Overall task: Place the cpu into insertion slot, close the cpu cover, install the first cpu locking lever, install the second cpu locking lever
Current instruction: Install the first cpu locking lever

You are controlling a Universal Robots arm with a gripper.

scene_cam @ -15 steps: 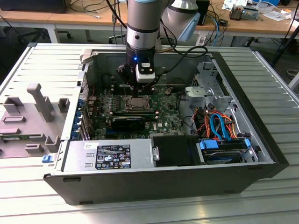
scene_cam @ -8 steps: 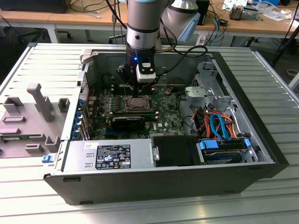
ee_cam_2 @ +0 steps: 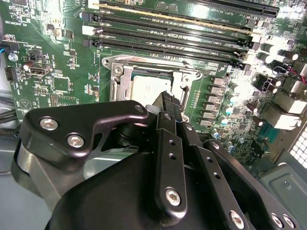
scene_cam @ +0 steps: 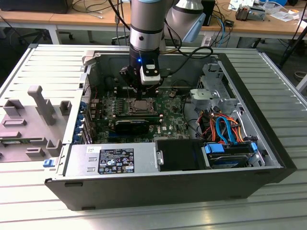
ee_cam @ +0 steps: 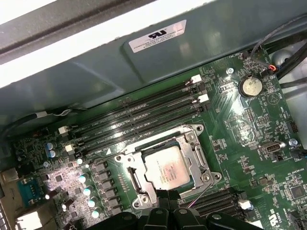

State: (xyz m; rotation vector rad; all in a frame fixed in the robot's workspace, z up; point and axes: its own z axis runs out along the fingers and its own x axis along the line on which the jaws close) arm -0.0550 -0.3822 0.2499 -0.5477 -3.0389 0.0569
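Nearest in the exterior view lies a ribbed metal table [scene_cam: 144, 213]. On it stands an open computer case [scene_cam: 158, 189], with a grey fixture block [scene_cam: 41, 108] beside it on the exterior view's left. Inside, over the green motherboard [scene_cam: 175, 122], the gripper [scene_cam: 139, 97] hangs just above the insertion slot [ee_cam: 144, 149], fingers together and holding nothing. The cpu [ee_cam: 165, 167] sits in that slot — the cpu cover [ee_cam: 197, 155] lies flat around it, its window framing the chip. Beyond the case stand wooden desks [scene_cam: 62, 19] strewn with cables.
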